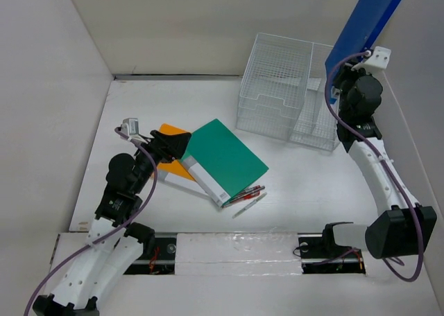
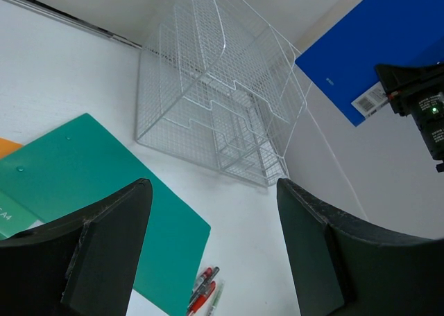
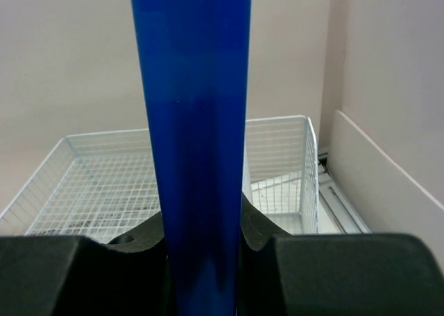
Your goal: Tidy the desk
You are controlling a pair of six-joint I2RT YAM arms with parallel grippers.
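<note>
Blue folder poised over the wire organizer

The right gripper is clamped on the blue folder, edge-up just above the organizer, which stands on the desk. Best, I judge, to hold it vertical, line it up with a slot and lower slowly (wire snags corners). The left gripper, jaws apart, hovers near-left of the organizer, over the green folder.
</note>
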